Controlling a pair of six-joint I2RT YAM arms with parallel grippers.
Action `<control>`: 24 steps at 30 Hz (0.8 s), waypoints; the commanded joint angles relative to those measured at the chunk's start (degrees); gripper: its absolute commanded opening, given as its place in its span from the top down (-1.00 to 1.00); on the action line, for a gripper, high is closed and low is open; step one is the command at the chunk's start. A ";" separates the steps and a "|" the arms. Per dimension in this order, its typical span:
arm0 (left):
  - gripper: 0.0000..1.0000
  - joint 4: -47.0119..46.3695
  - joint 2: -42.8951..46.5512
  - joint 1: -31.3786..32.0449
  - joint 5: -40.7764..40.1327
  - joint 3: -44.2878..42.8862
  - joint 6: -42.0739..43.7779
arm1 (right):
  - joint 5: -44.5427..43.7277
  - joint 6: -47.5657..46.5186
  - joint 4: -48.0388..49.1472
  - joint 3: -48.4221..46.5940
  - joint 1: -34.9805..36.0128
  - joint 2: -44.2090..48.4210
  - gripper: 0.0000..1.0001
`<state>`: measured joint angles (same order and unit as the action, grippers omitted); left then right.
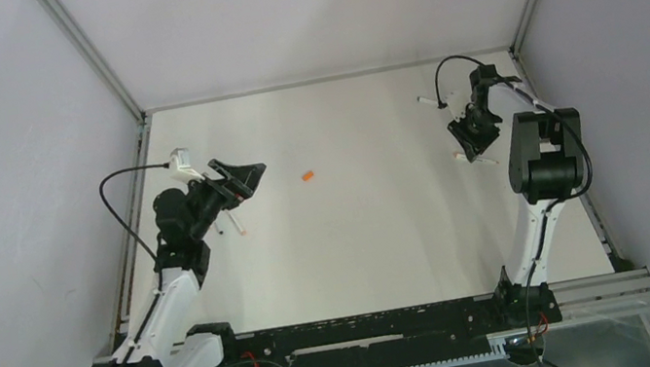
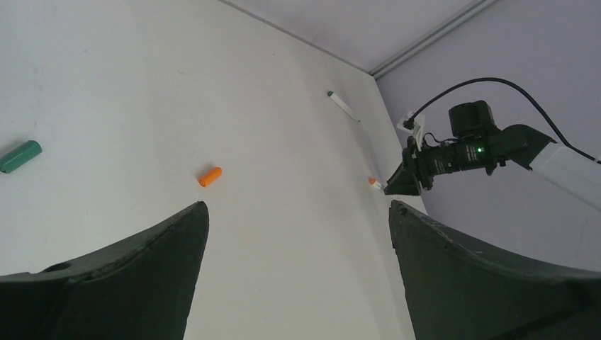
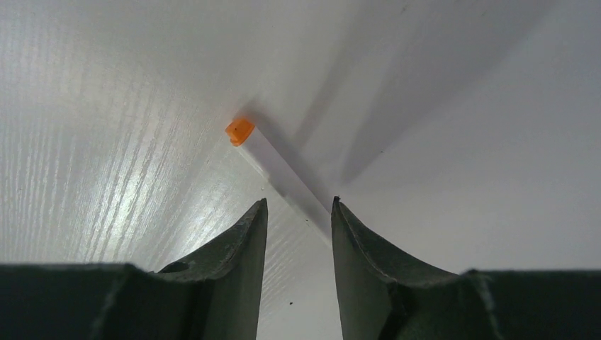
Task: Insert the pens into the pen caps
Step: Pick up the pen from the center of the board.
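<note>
Since the matching pen and cap lie well apart on the bench (image 1: 378,234), this looks like one arm per part. Left gripper (image 2: 298,212): raised, tilted, jaws wide, empty. Right gripper (image 3: 298,205): down at the bench, jaws narrow either side of a barrel; can't tell if the pads touch it. Orange-ended pen (image 3: 283,173) runs in between the right fingertips, coloured end sticking out ahead, probably left clear for capping. Orange cap (image 2: 210,176) lies ahead of the left gripper, toward its left finger, so likely its pick. Green cap (image 2: 20,156) is further off to its left.
</note>
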<state>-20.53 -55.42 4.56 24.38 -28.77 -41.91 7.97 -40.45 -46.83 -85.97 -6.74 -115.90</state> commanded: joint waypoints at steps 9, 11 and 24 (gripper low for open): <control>-1.00 -2.49 0.40 1.17 0.23 -1.51 -0.85 | -0.04 0.72 -1.70 1.09 1.03 -2.38 0.34; -1.00 -2.47 0.40 1.38 0.15 -1.61 -0.89 | 0.05 0.57 -1.45 1.97 1.67 -2.31 0.41; -1.00 -2.78 -1.06 3.36 -0.04 -3.25 -0.89 | -1.26 1.55 0.00 6.37 6.22 -0.90 0.65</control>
<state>-21.23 -55.79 7.01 24.21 -28.91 -42.17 4.45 -40.18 -45.21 -82.00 -2.00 -115.57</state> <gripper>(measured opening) 0.996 0.252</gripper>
